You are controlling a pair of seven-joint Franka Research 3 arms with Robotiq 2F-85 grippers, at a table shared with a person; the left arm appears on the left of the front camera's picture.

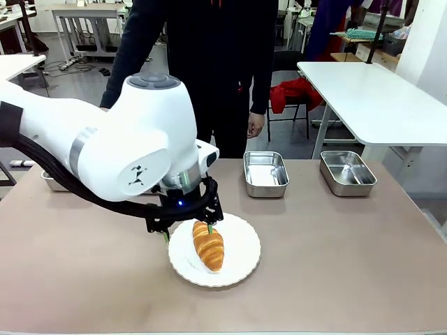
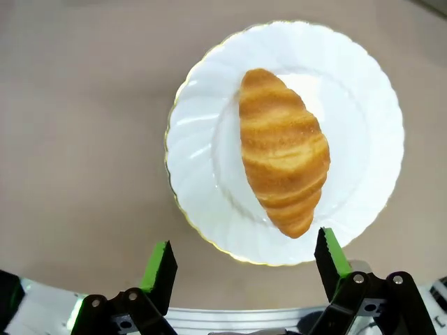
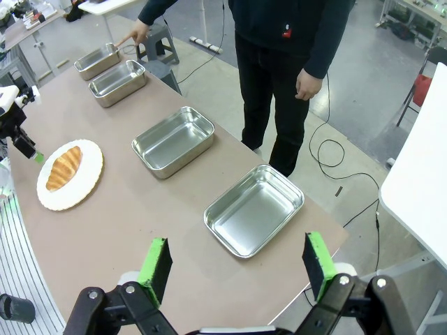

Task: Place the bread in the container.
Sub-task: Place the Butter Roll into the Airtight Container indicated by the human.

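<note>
The bread, a golden-brown croissant (image 1: 208,248) (image 2: 283,150) (image 3: 63,167), lies on a white scalloped plate (image 1: 242,244) (image 2: 363,112) (image 3: 80,193). My left gripper (image 1: 187,234) (image 2: 244,255) hangs open just above the plate's rim, at one tip of the croissant, with nothing between its fingers. Shiny steel containers stand in a row along the person's side: one (image 3: 96,61), where the person's hand (image 3: 134,31) points, then a second (image 3: 117,82), a third (image 1: 265,173) (image 3: 173,142) and a fourth (image 1: 347,172) (image 3: 254,209). My right gripper (image 3: 237,259) is open, high above the table's end.
The person (image 1: 209,70) stands at the far edge behind the pans, the other hand (image 1: 255,125) hanging by the side. My left arm's white bulk (image 1: 119,139) covers the left part of the table in the front view. Bare tabletop (image 1: 349,258) lies right of the plate.
</note>
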